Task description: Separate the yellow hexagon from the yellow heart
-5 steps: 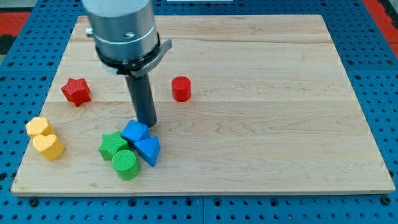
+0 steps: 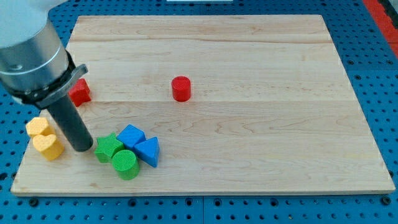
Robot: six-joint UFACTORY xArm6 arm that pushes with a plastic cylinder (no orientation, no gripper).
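Resting on the tabletop (image 2: 261,124) near the view's left edge, our tip (image 2: 82,148) stands just to the view's right of the two yellow blocks. The yellow heart (image 2: 38,127) lies in front of and touching the yellow hexagon (image 2: 48,147), the pair close to the board's left border. Our end effector is a plain rod with no jaws, so it neither opens nor clamps on anything. We judge that this placement beside the pair prepares a sideways push, though the tip sits level with the heart, not at the seam between the blocks. A red star (image 2: 80,91) is partly hidden behind the arm housing, and a red cylinder (image 2: 181,88) stands well apart near the centre. A green star (image 2: 109,148), green cylinder (image 2: 126,164), blue cube (image 2: 131,135) and blue triangle (image 2: 149,151) cluster just right of the tip, limiting room there.
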